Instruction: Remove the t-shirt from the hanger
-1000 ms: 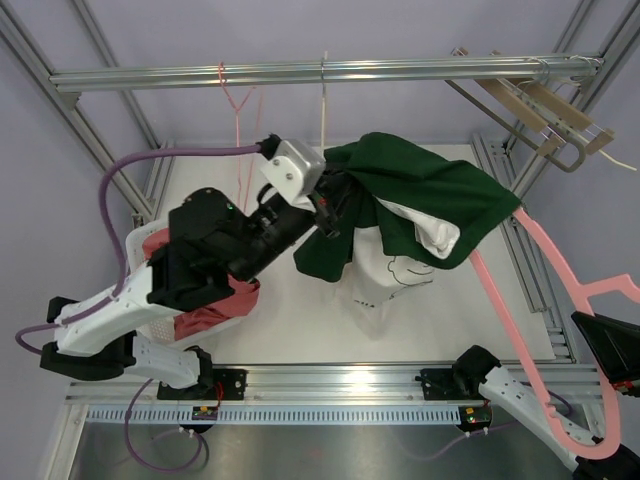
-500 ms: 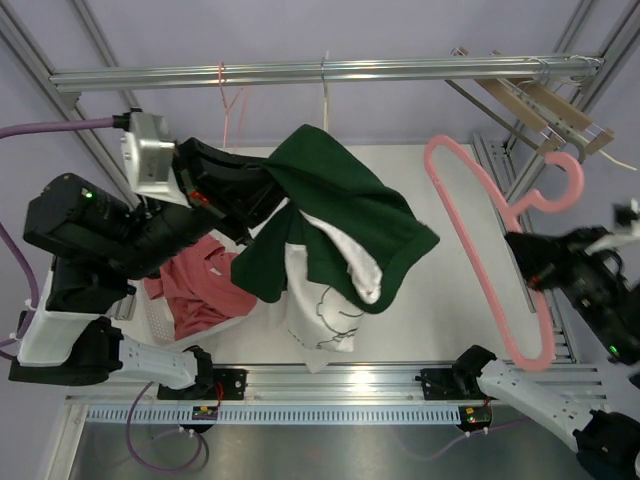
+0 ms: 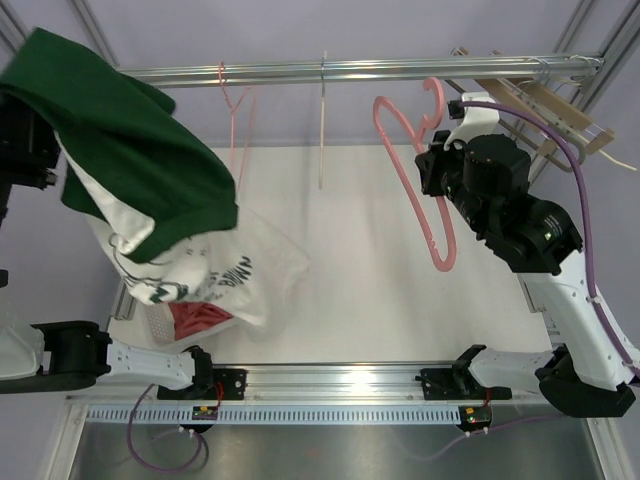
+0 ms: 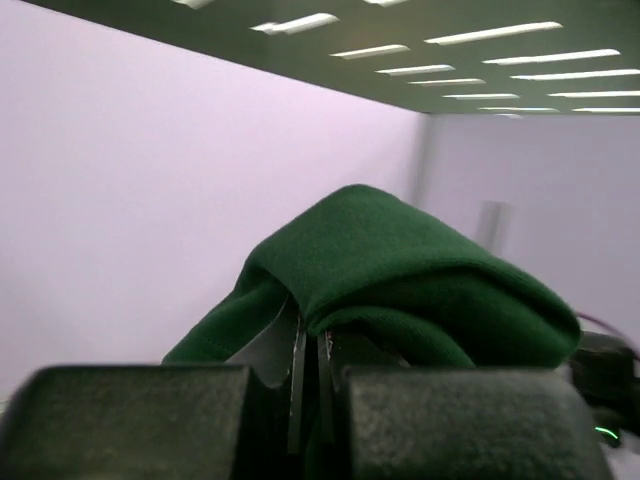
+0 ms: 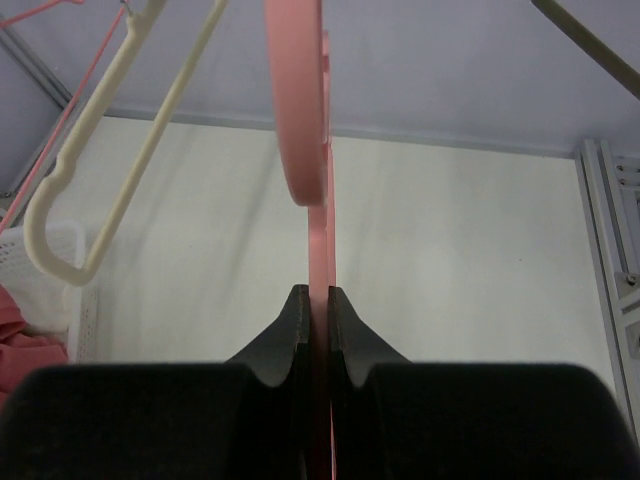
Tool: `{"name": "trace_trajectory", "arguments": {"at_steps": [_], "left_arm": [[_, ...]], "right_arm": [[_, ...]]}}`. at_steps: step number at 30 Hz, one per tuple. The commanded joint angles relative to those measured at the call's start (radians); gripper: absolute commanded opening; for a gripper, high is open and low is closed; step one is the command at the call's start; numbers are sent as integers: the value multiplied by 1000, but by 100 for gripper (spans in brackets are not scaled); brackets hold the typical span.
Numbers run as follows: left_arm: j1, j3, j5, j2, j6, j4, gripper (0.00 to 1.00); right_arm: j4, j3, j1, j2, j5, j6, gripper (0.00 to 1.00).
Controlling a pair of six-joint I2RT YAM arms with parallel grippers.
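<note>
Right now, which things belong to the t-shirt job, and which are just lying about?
Job: green t-shirt in left fingers; thick pink hanger in right fingers.
Lying about: cream hanger, thin pink hanger, wooden hangers, basket, red garment.

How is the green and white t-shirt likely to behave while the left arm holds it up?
Probably floppy: the t-shirt hangs in loose folds from the left gripper, which is shut on a bunched edge. Likely light, since that one pinch holds it up. Its hem may snag the basket below.
</note>
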Motion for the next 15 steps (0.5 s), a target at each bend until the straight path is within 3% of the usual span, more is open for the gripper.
{"name": "trace_trajectory", "arguments": {"at_steps": [1, 4, 9, 15], "left_arm": [[1, -44, -304, -16, 405, 288, 0], [0, -285, -383, -109, 637, 616, 0], [0, -454, -435, -165, 904, 886, 0], [1, -852, -440, -303, 993, 1145, 0]], "right_arm": [[119, 64, 7, -2, -12, -39, 0], [134, 76, 7, 21, -19, -47, 0], [134, 127, 5, 95, -3, -79, 0], [130, 171, -21, 193, -14, -85, 0]]}}
